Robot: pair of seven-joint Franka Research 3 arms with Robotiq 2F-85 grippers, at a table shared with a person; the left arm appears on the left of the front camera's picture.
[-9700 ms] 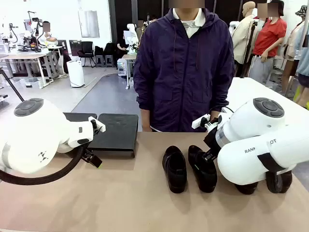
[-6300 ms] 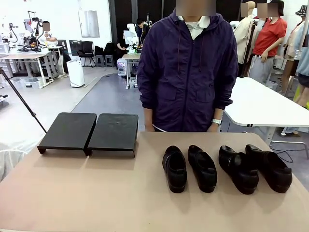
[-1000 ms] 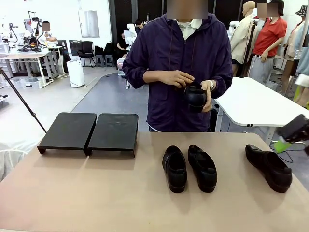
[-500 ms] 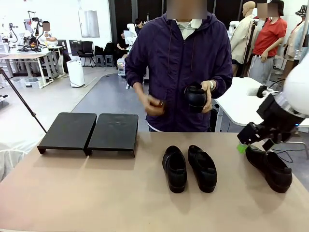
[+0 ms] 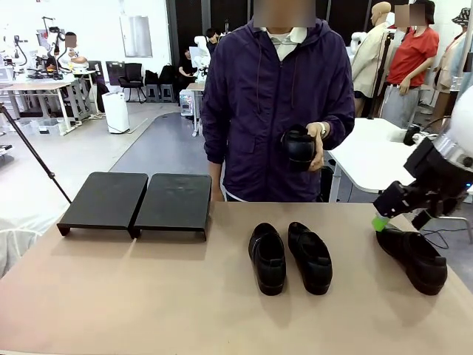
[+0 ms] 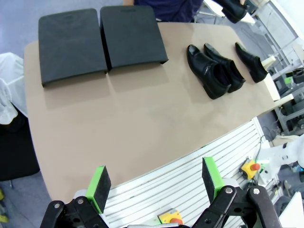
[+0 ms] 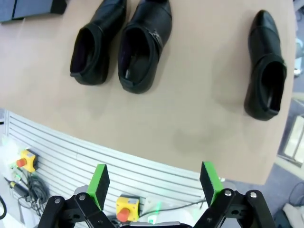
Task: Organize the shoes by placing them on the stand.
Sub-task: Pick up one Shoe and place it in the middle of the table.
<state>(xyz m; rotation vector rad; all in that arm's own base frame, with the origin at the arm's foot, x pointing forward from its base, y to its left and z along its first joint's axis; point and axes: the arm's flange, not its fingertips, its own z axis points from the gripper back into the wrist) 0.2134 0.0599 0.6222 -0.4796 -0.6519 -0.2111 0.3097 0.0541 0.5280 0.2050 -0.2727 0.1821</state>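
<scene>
Three black leather shoes wait on the table (image 5: 148, 296). A pair (image 5: 267, 259) lies at centre, toes to 12 o'clock and heels toward the robot, long axes nearly parallel. A lone shoe (image 5: 414, 255) at 3 o'clock lies 11-to-5, toe far. A person (image 5: 277, 111) at 12 o'clock holds the fourth shoe (image 5: 299, 146). The stand (image 5: 137, 200), at 10 o'clock, carries none yet. The right tool (image 5: 403, 218) hovers by the lone shoe's toe, spread wide and empty. The left tool (image 6: 154, 183), above the robot's side, is likewise wide and empty. The shoes look light, stiff-heeled and smooth enough to slip, so the collar wall beside the opening seems the surest hold.
</scene>
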